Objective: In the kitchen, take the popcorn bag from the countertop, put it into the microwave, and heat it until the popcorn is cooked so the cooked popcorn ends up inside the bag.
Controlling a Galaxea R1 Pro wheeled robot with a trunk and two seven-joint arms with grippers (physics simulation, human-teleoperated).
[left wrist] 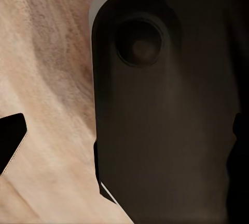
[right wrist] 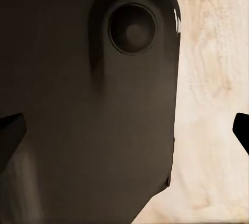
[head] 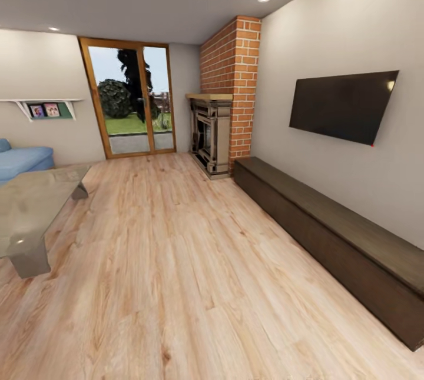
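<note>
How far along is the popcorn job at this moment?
Nothing looks done. The head view faces a living room: wood floor, wall TV, brick fireplace, blue sofa. Both wrist views look down at that floor. Reaching the kitchen, taking the bag, loading and heating all remain.

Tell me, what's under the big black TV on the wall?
Under the TV runs a long, low dark wooden bench along the wall, standing on the wood floor. Whatever is inside the bench is hidden.
</note>
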